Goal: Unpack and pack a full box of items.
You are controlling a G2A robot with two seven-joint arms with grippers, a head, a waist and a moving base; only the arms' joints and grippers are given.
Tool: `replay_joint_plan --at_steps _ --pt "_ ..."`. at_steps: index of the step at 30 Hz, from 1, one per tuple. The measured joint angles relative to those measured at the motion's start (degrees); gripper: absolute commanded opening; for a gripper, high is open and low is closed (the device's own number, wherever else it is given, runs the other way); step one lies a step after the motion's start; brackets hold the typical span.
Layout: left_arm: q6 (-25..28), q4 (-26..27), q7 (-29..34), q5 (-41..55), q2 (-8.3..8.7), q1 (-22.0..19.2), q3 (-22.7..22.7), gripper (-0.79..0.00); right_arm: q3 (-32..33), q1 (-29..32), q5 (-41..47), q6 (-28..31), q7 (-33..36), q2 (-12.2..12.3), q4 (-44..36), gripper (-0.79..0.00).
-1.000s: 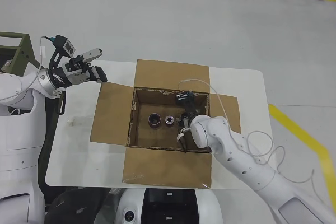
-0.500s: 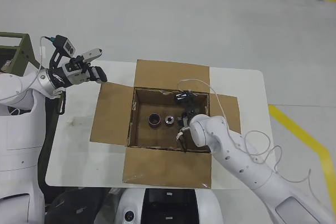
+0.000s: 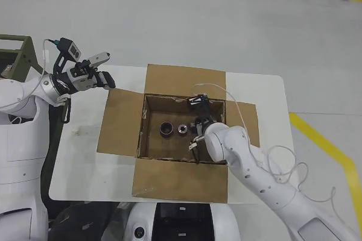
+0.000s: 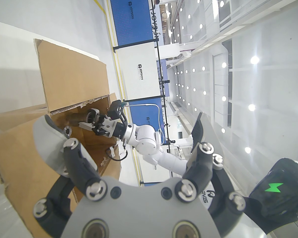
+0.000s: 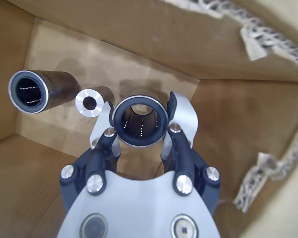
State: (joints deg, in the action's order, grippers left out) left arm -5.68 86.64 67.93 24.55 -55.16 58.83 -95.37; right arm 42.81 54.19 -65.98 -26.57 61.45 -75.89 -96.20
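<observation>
Now that the right gripper (image 5: 141,104) has its fingers pressed against both sides of a bearing (image 5: 140,125), we see only a slight change over the last second. The wrist has edged toward the far wall of the box (image 3: 184,78), with the bearing inside the box at its right end. We read that as a grasp being settled, for a lift or a set-down; we cannot tell which. The left gripper (image 3: 105,69) has not moved. It is spread and empty above the far left corner of the table (image 3: 253,90), apart from the box. We count three parts, all inside the box: two bearings, the second bearing (image 5: 29,91) standing free, and one small silver bushing (image 5: 89,102) between them. There is one box, its four flaps open.
</observation>
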Motion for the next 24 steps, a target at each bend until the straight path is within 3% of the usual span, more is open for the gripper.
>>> replay_joint_plan --at_steps 24 --pt "0.00 0.00 0.00 0.00 0.00 0.00 0.00 0.000 7.40 9.51 -6.17 2.96 -0.20 0.62 -21.46 -0.785"
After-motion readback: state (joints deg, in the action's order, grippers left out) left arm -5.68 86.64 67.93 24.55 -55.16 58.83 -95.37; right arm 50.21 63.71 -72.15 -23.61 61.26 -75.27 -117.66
